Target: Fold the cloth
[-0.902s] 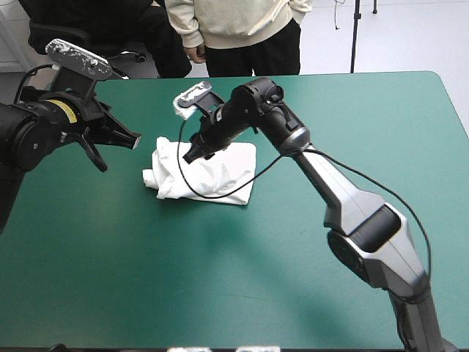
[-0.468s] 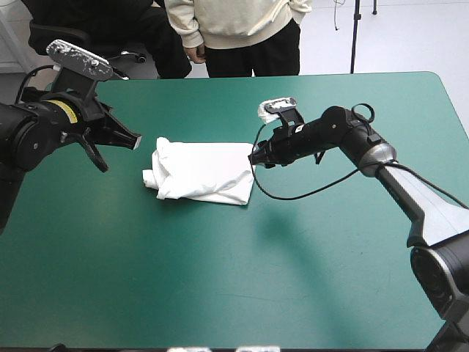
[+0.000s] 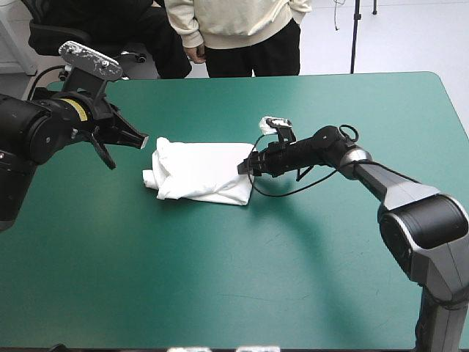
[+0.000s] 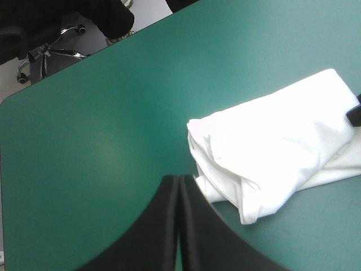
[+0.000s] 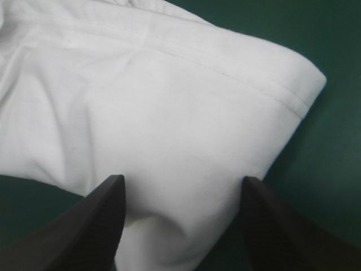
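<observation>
T-shirt (image 3: 205, 172) a folded bundle; judged nearly done. Right gripper (image 3: 244, 168) spread astride its 3 o'clock edge; left gripper (image 3: 139, 139) pressed together, clear at 10 o'clock.

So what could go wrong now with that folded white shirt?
The right gripper stands open at the T-shirt's edge, cloth between its fingers. It might pinch only the top layer and pull the bundle apart, or shove it along the teal-green cover. The left gripper, shut and off to the other side, pins nothing down, so the whole bundle could slide.
</observation>
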`<state>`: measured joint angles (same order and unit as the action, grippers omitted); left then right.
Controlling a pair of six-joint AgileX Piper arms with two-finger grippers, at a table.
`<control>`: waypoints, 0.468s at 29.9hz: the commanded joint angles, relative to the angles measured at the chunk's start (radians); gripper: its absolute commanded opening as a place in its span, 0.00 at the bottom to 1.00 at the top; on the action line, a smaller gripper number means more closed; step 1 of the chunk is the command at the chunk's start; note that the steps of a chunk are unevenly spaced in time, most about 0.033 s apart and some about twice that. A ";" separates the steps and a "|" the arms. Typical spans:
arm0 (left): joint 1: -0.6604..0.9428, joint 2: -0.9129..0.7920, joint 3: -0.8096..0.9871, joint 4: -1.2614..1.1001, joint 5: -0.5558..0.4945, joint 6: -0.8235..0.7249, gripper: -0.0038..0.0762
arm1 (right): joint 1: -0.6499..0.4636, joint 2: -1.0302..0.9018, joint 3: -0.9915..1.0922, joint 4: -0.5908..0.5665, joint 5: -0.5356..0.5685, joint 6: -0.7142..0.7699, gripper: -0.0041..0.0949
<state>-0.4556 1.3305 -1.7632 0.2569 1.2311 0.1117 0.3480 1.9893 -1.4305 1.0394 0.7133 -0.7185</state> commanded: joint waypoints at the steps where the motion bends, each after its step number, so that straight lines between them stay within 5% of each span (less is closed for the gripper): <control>1: -0.002 -0.025 -0.027 0.004 0.059 -0.008 0.03 | -0.005 -0.001 -0.026 0.068 0.001 -0.028 0.61; 5: -0.002 -0.025 -0.027 0.004 0.059 -0.007 0.03 | -0.005 0.021 -0.043 0.061 0.026 -0.016 0.50; 9: -0.002 -0.025 -0.027 0.001 0.059 -0.007 0.03 | -0.005 0.016 -0.068 0.038 0.047 -0.050 0.06; 14: -0.002 -0.025 -0.027 -0.002 0.059 -0.007 0.03 | -0.014 -0.037 -0.107 -0.170 0.020 0.064 0.05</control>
<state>-0.4556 1.3305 -1.7632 0.2505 1.2311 0.1117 0.3454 2.0524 -1.4943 0.9738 0.7494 -0.7242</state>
